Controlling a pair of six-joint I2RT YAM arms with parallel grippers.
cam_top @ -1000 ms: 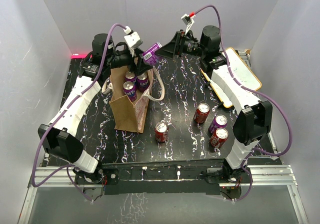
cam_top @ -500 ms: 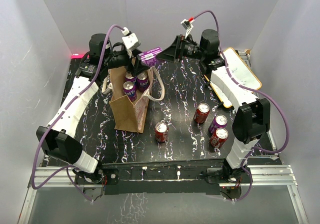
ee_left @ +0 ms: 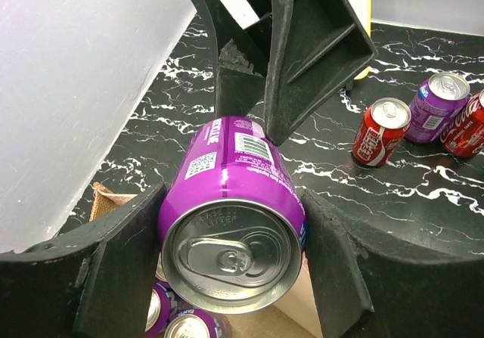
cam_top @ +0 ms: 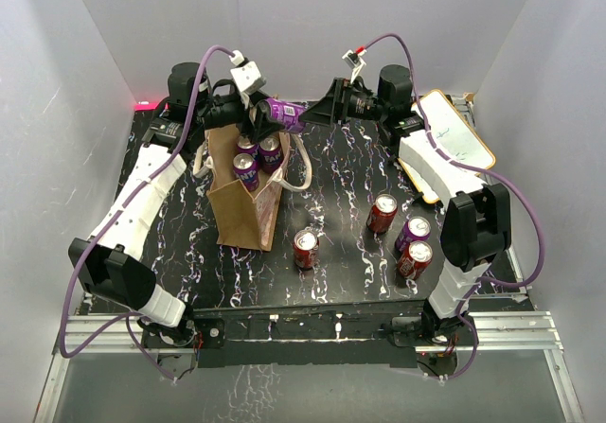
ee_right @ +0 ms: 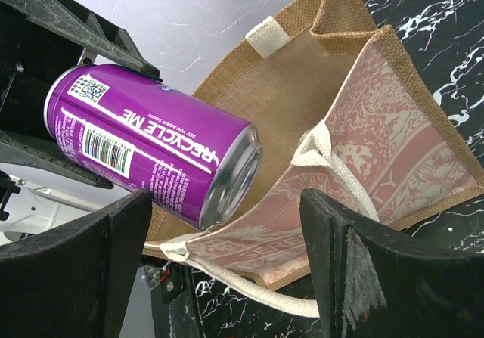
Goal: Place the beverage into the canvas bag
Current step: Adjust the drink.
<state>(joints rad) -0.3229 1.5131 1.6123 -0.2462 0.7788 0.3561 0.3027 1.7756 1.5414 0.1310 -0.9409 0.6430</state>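
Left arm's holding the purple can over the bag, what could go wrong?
The purple can lies sideways in the left gripper near the far rim of the canvas bag; released so, it might catch there or fall outside.
The cans already inside could block it.
The open right gripper sits close; it might knock the can.

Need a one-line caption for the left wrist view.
Left pincer grips a purple can on its side over the open canvas bag, with the right pincer open just beyond it.
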